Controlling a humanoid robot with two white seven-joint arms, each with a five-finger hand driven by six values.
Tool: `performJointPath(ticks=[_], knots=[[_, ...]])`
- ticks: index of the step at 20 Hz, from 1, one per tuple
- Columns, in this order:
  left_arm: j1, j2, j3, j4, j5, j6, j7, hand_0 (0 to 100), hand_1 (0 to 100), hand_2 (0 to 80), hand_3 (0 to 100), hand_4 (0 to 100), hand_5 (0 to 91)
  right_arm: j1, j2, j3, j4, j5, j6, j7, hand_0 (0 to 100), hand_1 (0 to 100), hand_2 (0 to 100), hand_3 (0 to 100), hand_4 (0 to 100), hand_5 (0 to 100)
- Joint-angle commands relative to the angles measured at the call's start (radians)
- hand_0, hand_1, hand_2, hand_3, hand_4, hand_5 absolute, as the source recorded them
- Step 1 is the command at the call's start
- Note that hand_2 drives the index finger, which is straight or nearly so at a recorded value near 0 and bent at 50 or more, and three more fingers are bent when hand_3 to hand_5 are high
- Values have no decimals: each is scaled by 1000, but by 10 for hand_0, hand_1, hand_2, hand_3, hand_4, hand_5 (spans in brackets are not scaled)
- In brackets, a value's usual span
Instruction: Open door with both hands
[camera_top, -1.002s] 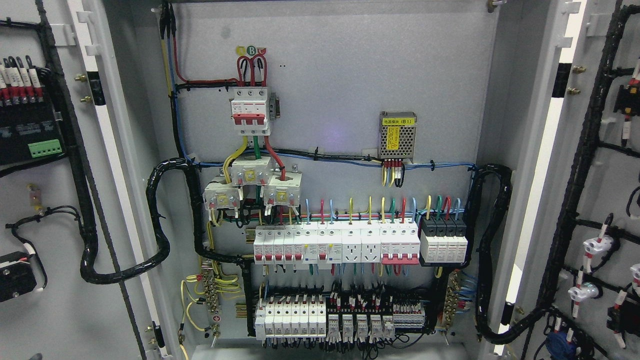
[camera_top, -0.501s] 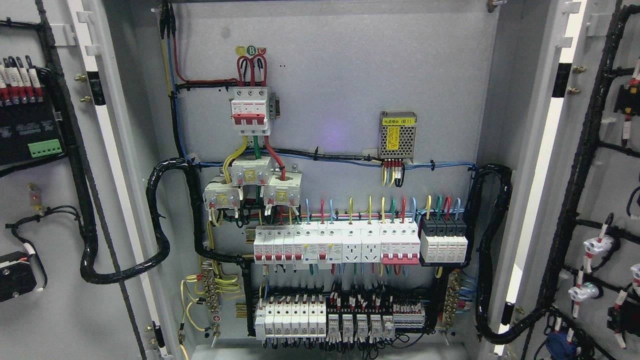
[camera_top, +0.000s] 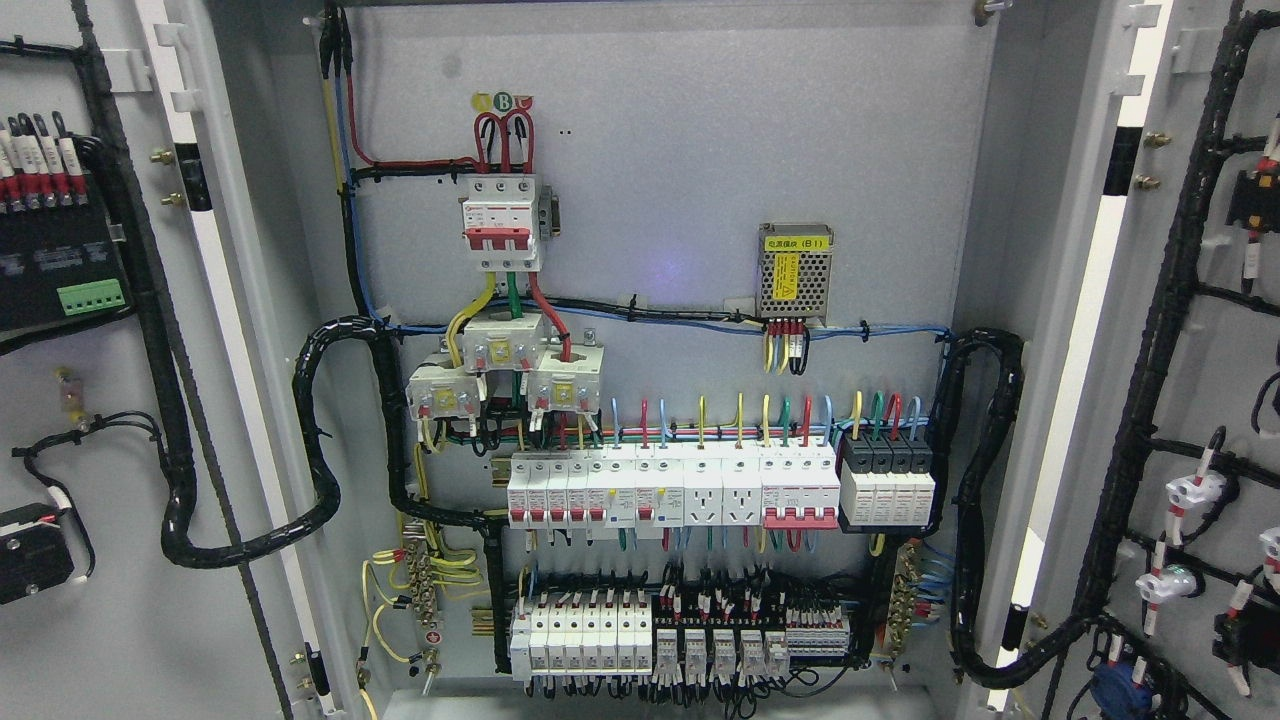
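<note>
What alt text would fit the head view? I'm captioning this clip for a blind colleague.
An electrical cabinet stands wide open, its left door and right door swung outward, with no robot hands in sight. Inside, rows of white breakers and coloured wires cover the grey back panel.

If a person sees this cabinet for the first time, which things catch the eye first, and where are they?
First, the red-and-white main breaker at upper centre, with red wires looping above it. Below it, a long row of white breakers crosses the middle under many coloured wires. Both doors stand open: the left door and the right door show thick black cable bundles, and no robot hand is in view.
</note>
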Motion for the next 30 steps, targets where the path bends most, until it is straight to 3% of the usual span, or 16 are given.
performJointPath(ticks=[1, 6, 11, 15, 17, 20, 26, 30], knots=[[67, -90, -62, 94, -86, 71, -3, 0, 0, 0, 0, 31, 0, 80, 126, 152, 245, 5, -79, 2, 107, 0, 0, 0, 0, 0], [119, -121, -73, 144, -149, 114, -3, 0, 0, 0, 0, 31, 0, 129, 134, 233, 354, 6, -109, 2, 107, 0, 0, 0, 0, 0], [159, -138, -89, 229, -175, 119, -3, 0, 0, 0, 0, 31, 0, 187, 153, 255, 432, 8, -109, 2, 107, 0, 0, 0, 0, 0], [163, -167, -90, 336, -219, 121, -3, 0, 0, 0, 0, 32, 0, 184, 198, 296, 590, 11, -104, 0, 107, 0, 0, 0, 0, 0], [159, -176, -90, 391, -235, 122, -3, 0, 0, 0, 0, 32, 0, 175, 238, 301, 676, 17, -102, 0, 107, 0, 0, 0, 0, 0], [150, -187, -105, 480, -241, 142, -3, 0, 0, 0, 0, 31, 0, 126, 329, 290, 843, 43, -99, 0, 107, 0, 0, 0, 0, 0], [81, -230, -112, 707, -250, 217, -6, 0, 0, 0, 0, 31, 0, -78, 543, 278, 1334, 60, -95, 0, 107, 0, 0, 0, 0, 0], [1, -288, -105, 911, -262, 256, -10, 0, 0, 0, 0, 31, 0, -218, 665, 225, 1607, 63, -70, 0, 106, 0, 0, 0, 0, 0]])
